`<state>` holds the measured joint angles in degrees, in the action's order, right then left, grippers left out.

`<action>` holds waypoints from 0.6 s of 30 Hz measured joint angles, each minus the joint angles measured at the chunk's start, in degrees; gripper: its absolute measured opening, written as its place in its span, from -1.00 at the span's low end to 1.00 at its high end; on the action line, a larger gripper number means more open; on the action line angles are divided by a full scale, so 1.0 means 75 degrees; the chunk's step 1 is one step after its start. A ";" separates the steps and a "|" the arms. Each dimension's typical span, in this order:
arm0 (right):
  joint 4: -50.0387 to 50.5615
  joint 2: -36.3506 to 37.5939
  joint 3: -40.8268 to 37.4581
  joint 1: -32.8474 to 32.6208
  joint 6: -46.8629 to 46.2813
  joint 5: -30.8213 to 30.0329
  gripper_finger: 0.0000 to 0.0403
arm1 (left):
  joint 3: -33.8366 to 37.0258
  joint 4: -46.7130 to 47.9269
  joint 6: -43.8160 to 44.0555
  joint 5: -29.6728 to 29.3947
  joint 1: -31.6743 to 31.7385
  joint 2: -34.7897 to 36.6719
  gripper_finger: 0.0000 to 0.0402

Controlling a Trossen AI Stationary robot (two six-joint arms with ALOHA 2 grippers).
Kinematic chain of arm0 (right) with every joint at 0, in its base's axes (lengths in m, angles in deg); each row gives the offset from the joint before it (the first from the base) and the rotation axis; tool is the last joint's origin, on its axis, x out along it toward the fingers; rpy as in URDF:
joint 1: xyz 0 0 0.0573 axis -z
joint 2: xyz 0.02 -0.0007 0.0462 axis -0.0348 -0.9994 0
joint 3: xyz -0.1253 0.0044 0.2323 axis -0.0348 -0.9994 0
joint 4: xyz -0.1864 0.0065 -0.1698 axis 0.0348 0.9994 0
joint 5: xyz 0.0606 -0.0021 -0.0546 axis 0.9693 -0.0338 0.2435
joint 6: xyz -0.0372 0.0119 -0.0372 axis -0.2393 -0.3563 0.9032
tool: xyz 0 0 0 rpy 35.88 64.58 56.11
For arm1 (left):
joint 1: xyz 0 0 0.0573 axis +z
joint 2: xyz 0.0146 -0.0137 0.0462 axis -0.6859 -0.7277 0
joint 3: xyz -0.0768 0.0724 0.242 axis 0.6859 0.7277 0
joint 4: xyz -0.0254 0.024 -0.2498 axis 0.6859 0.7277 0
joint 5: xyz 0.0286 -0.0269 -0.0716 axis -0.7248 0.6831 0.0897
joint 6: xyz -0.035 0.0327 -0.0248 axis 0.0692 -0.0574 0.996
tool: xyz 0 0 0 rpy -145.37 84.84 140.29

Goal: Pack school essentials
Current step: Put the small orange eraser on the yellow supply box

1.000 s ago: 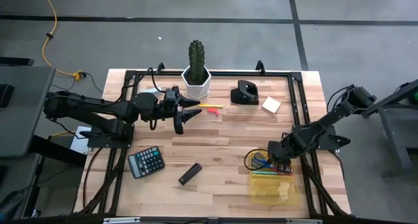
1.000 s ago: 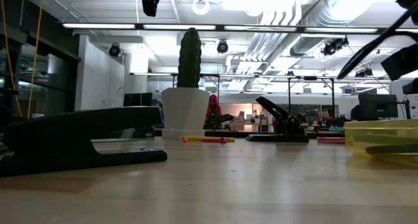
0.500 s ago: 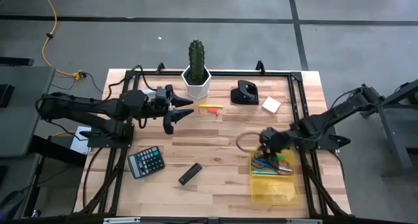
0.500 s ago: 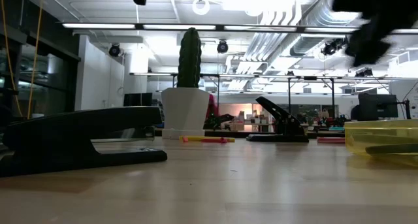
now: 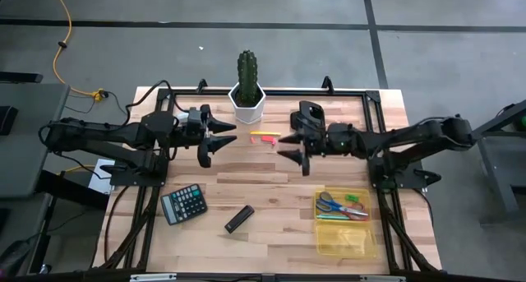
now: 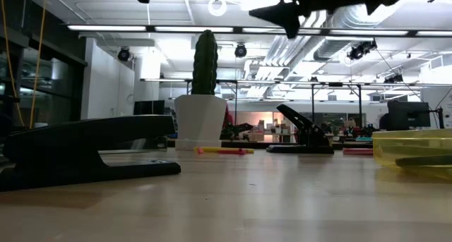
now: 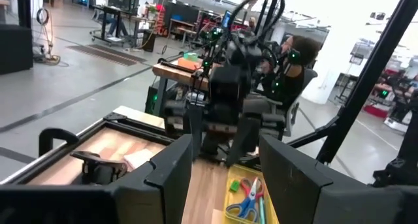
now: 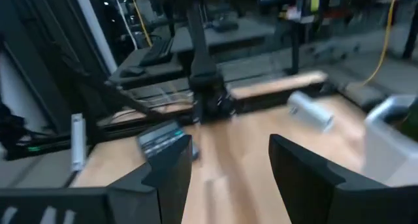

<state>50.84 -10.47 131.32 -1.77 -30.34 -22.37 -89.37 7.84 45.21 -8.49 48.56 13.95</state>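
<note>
Above the table's far half, the left gripper (image 5: 220,141) and right gripper (image 5: 292,145) face each other, fingers apart, empty

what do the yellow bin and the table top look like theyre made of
The yellow bin looks like thin translucent plastic, glossy: the contents and the table show through its walls. The table top looks like pale wood planks with a smooth, slightly sheened finish: visible grain and board seams. Neither can be confirmed by sight alone.

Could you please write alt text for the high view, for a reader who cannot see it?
Seen from above, the left gripper and the right gripper face each other, both open, near a yellow and red marker on the wooden table. A yellow bin holds scissors; a potted cactus stands behind.
</note>
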 joint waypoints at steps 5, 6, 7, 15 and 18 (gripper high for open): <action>0.0767 0.0019 0.0919 0.0247 0.1097 0.0067 -0.03 | 0.0000 -0.0003 -0.0571 -0.0003 0.0000 0.0000 -0.16; 0.0933 0.0019 0.1125 0.0249 0.1249 0.0107 -0.03 | 0.0000 -0.0003 -0.0657 -0.0003 0.0002 0.0000 -0.16; 0.1115 0.0021 0.1321 0.0245 0.1384 0.0145 -0.03 | 0.0000 -0.0005 -0.0765 -0.0005 0.0003 0.0000 -0.16; 0.2067 0.0025 0.1908 0.0210 0.1702 0.0170 -0.03 | 0.0000 -0.0006 -0.1176 -0.0006 0.0003 0.0000 -0.16; 0.2070 0.0025 0.1907 0.0210 0.1646 0.0168 -0.03 | -0.0003 -0.0006 -0.1174 -0.0006 0.0003 0.0000 -0.16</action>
<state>66.36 -10.28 145.62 -0.19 -18.00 -21.11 -89.40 7.80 36.40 -8.53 48.58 13.95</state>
